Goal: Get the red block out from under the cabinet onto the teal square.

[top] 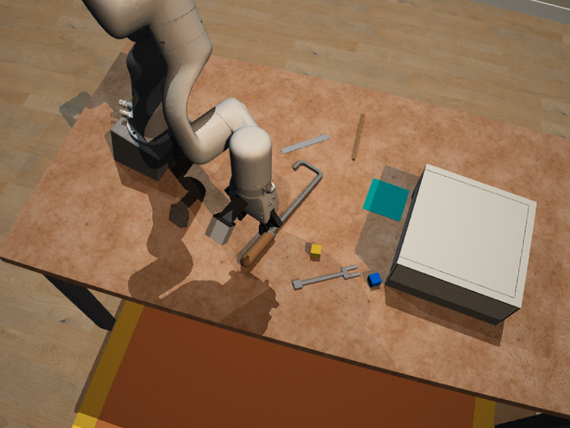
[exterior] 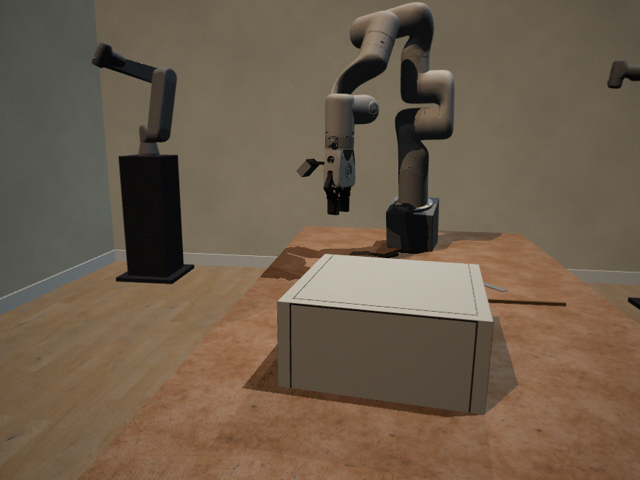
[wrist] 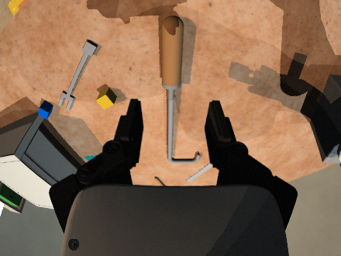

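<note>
Top view: gripper hangs over the hook tool, right about where the grey shaft meets the wooden handle. Tool lies diagonal on the table, hook end toward the far side. Cabinet on the right, teal square just beside its left face, nothing on the square. Red block not visible, presumably under the cabinet. Clutter: yellow cube, blue cube close to the cabinet corner, fork-ended tool, flat grey bar, thin wooden stick.

Exterior view: gripper well above the table, pointing straight down, fingers apart with nothing between them. Cabinet's closed back face fills the foreground; block hidden here too.

Wrist view: fingers wide open, empty, straddling the hook tool's shaft from above. Handle away from camera, hook end near. Teal square is just a sliver by the cabinet.

Progress: early. Tool lined up but not grasped. Left: descend, grip tool, hook block out from under the cabinet, drag it onto the square, release.
</note>
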Robot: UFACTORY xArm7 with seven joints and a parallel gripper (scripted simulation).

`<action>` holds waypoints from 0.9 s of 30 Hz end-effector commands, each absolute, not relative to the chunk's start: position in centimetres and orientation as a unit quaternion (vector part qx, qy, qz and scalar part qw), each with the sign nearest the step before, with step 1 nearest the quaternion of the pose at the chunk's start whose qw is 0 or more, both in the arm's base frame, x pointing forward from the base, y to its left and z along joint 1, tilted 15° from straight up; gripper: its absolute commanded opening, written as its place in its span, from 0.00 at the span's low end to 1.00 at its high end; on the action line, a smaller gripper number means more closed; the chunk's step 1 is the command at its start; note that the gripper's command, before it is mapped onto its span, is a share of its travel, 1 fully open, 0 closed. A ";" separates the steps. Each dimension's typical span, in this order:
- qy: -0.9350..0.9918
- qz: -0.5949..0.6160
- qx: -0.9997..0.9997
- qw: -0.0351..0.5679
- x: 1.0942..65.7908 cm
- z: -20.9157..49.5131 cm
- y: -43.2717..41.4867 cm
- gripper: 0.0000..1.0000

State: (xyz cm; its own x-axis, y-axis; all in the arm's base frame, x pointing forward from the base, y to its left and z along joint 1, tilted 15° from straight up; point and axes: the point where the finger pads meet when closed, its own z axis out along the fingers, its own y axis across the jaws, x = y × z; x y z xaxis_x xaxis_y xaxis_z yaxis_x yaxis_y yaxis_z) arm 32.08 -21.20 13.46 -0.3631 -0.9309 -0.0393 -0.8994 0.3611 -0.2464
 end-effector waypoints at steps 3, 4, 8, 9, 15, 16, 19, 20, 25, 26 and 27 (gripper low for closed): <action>0.820 -0.093 -0.558 0.087 32.6 11.7 -21.4 0.58; 0.820 -0.093 -0.558 0.087 32.8 11.2 -21.4 0.58; 0.820 -0.093 -0.558 0.087 33.0 10.2 -21.4 0.58; 0.820 -0.093 -0.558 0.087 33.1 9.7 -21.5 0.58; 0.820 -0.093 -0.558 0.087 33.7 7.5 -21.6 0.58; 0.820 -0.093 -0.558 0.087 33.8 7.2 -21.6 0.58; 0.820 -0.093 -0.558 0.087 34.0 6.5 -21.6 0.58; 0.820 -0.093 -0.558 0.087 34.0 6.2 -21.6 0.58; 0.820 -0.093 -0.558 0.087 34.2 5.6 -21.7 0.58; 0.820 -0.093 -0.558 0.087 34.2 5.4 -21.7 0.58; 0.820 -0.093 -0.558 0.087 34.3 5.2 -21.7 0.58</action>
